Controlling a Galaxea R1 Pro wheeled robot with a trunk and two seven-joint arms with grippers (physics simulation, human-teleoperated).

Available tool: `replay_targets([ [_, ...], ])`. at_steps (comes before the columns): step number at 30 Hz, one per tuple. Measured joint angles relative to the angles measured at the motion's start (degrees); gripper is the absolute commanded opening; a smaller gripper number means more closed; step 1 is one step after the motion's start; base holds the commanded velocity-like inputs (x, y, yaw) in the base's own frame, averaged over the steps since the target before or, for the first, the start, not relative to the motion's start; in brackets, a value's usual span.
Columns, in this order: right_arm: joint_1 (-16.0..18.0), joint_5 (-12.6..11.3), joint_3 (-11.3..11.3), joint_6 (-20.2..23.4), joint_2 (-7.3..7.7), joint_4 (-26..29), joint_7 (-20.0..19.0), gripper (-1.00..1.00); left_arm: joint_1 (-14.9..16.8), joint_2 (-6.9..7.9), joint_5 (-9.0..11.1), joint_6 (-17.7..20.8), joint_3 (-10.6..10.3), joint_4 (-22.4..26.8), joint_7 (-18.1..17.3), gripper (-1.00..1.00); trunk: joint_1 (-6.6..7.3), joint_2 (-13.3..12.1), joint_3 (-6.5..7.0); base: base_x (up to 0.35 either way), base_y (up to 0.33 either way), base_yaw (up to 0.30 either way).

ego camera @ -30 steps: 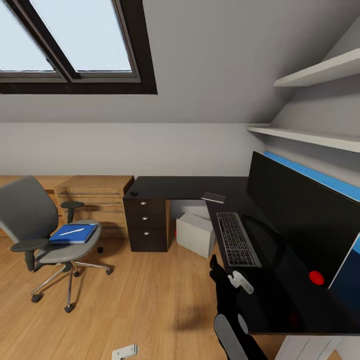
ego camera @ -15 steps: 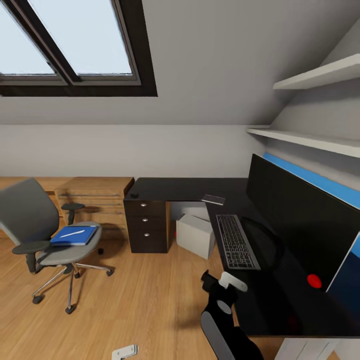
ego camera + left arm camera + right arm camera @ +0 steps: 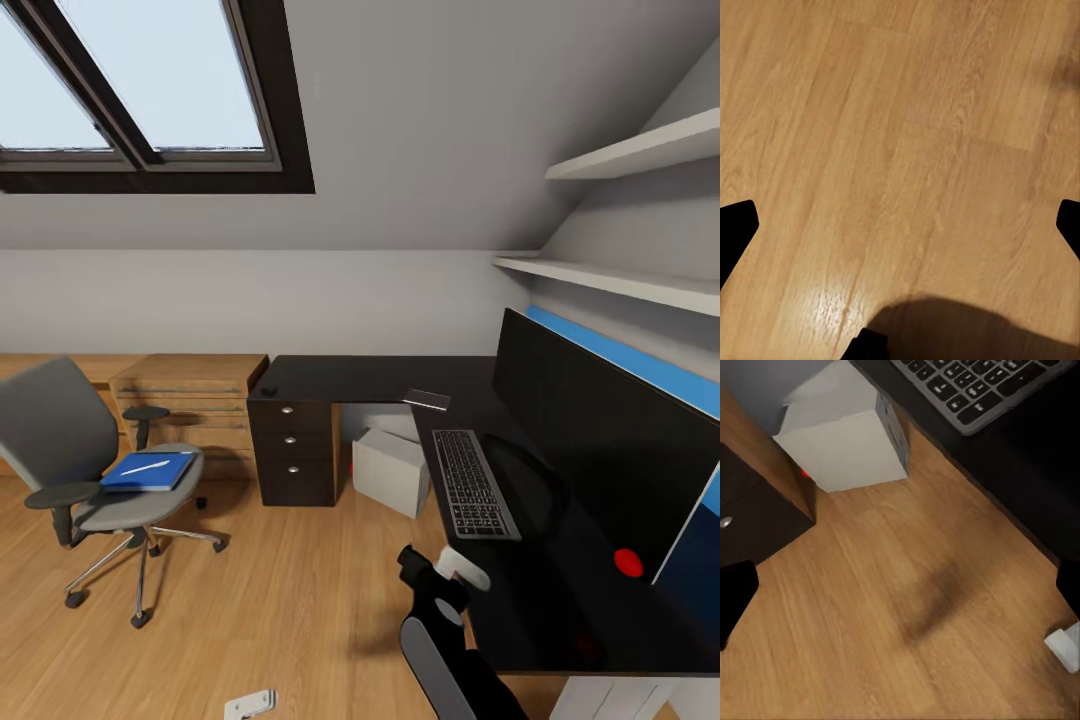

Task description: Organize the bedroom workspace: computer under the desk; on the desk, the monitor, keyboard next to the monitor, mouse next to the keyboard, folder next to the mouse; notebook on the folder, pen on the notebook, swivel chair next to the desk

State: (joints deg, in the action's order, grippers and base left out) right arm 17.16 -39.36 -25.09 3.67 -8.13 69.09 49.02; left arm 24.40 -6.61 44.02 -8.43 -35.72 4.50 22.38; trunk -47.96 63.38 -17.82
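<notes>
A: Head view first. Where do things sit?

B: The surface (image 3: pixel 360 378) is the black L-shaped top, running from centre out toward 4 o'clock. The monitor (image 3: pixel 600 440) stands on it at 3 o'clock, with the keyboard (image 3: pixel 472 483) flat on the top just beside it, on its 9 o'clock side. The notebook (image 3: pixel 427 399) lies at the corner of the L, at 12 o'clock from the keyboard. The computer (image 3: pixel 392 467) is on the floor under the surface, beside the drawers (image 3: pixel 292 452).

A: And the chair?

B: The chair (image 3: pixel 90 470) is well apart from the surface, at 8 o'clock. The folder (image 3: pixel 148 470) lies on its seat, with the pen (image 3: pixel 144 465) on top of the folder.

A: Any arm there?

B: The right arm (image 3: pixel 445 640) rises at 6 o'clock, near the front edge of the surface. Its pincer I cannot read there.

A: Left wrist view?

B: Bare wooden floor (image 3: pixel 900 150), a shadow at 6 o'clock. The left pincer (image 3: pixel 900 225) is wide: its dark fingertips (image 3: pixel 733 225) sit at the two side edges and hold nothing.

A: Right wrist view?

B: The right pincer (image 3: pixel 900 592) is also wide and holds nothing, one fingertip (image 3: pixel 733 589) at each side. Beyond are the computer (image 3: pixel 844 435) with a red thing partly behind it, at 11 o'clock, the keyboard (image 3: pixel 979 386) at 1 o'clock on the surface (image 3: pixel 1035 472), and a drawer (image 3: pixel 750 525) at 9 o'clock.
</notes>
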Motion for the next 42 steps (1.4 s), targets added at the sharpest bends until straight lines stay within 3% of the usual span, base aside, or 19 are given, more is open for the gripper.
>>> replay_targets([
  [3,0.01,-1.03,0.13,-1.96,0.03,-0.26,-0.28,1.0,0.0,-0.03,0.0,0.0,0.0,-0.01,0.0,1.0,0.0,0.0,0.0,0.0,0.0,0.0],
  [10,0.01,-7.55,0.26,-4.31,0.12,-1.35,-1.46,1.0,0.0,-0.11,-0.01,0.0,-0.02,-0.02,0.0,1.0,0.0,0.0,0.0,0.0,0.0,0.0],
  [13,0.01,-7.99,0.14,-4.46,0.12,-1.46,-1.6,1.0,0.0,-0.13,0.0,0.0,-0.01,-0.02,0.0,1.0,0.0,0.0,0.0,0.0,0.0,0.0],
  [17,0.02,-6.73,0.08,-4.37,0.11,-1.49,-1.69,1.0,0.0,-0.14,0.0,0.0,-0.01,-0.02,0.0,1.0,0.0,0.0,0.0,0.0,0.0,0.0],
  [21,0.23,-2.88,-0.47,-1.98,0.11,-1.5,-1.95,1.0,0.0,-0.15,0.0,0.0,-0.04,-0.02,0.0,1.0,0.0,0.0,0.0,0.0,0.0,0.0],
  [24,0.57,0.93,-2.48,1.45,0.14,-1.37,-3.64,1.0,0.0,-0.13,0.0,0.0,-0.03,-0.02,0.0,1.0,0.0,0.0,0.0,0.0,0.0,0.0],
  [28,0.73,3.41,-4.47,3.87,0.21,-1.22,-8.2,1.0,0.0,-0.14,0.0,0.0,-0.01,-0.02,0.0,1.0,0.0,0.0,0.0,0.0,0.0,0.0],
  [33,0.79,4.31,-5.36,4.59,0.18,-1.22,-11.53,1.0,0.0,-0.08,0.0,0.0,0.0,-0.02,0.0,1.0,0.0,0.0,0.0,0.0,0.0,0.0],
  [42,0.81,4.56,-5.81,4.71,0.22,-1.11,-12.94,1.0,0.0,-0.06,0.0,0.0,0.0,-0.02,0.0,1.0,0.0,0.0,0.0,0.002,0.001,0.0],
])
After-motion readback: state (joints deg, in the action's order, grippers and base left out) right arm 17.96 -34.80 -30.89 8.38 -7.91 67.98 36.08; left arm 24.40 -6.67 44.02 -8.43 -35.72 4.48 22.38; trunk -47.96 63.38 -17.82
